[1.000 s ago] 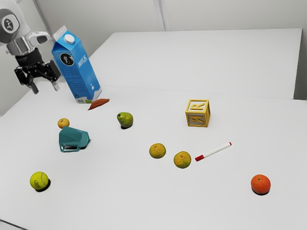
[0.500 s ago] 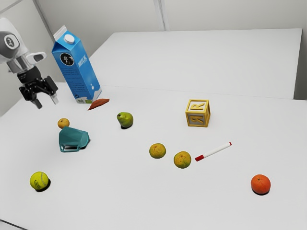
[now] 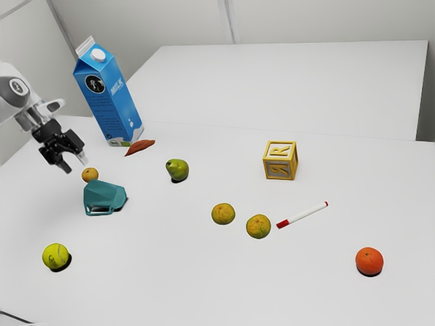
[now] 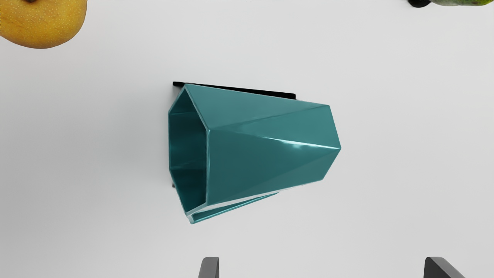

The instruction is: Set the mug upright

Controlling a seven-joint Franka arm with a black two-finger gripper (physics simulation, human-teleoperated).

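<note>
Hovering with claw (image 3: 75, 165) spread wide, toward eleven o'clock from the sideways-lying mug (image 3: 103, 194) in the exterior view.

Yellow fruit (image 4: 42, 25) and pear (image 4: 463, 2) cropped in wrist view, arm (image 3: 9, 95) cropped in exterior view

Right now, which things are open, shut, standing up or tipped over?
Teal faceted mug: tipped on its side
Tall blue milk carton: standing, cap on
White marker with red cap: lying flat, capped
Black two-finger end effector: open, holding nothing
</note>
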